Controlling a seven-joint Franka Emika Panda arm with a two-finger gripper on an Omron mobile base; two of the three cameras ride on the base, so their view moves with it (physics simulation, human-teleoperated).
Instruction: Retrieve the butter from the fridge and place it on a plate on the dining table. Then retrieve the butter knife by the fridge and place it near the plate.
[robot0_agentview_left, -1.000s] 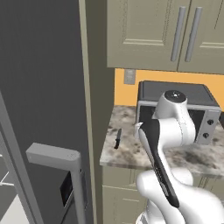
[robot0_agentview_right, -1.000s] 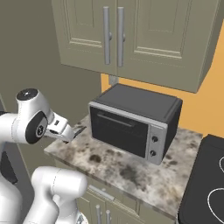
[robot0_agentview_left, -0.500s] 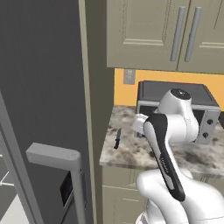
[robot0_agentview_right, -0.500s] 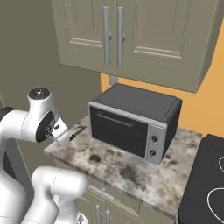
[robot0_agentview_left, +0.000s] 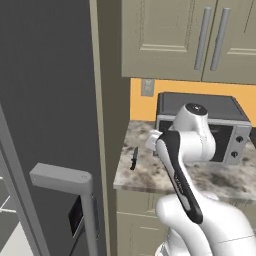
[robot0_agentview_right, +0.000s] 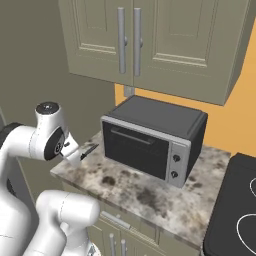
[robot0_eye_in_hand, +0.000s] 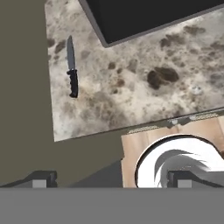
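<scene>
Butter knife near counter edge beside fridge, bare marble around, jaws wide open, empty.

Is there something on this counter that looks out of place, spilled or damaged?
Nothing looks spilled or broken. The butter knife lies flat and alone on the marble counter, close to the edge beside the tall panel, clear of the microwave. The open gripper is above the counter front, not touching it.
</scene>
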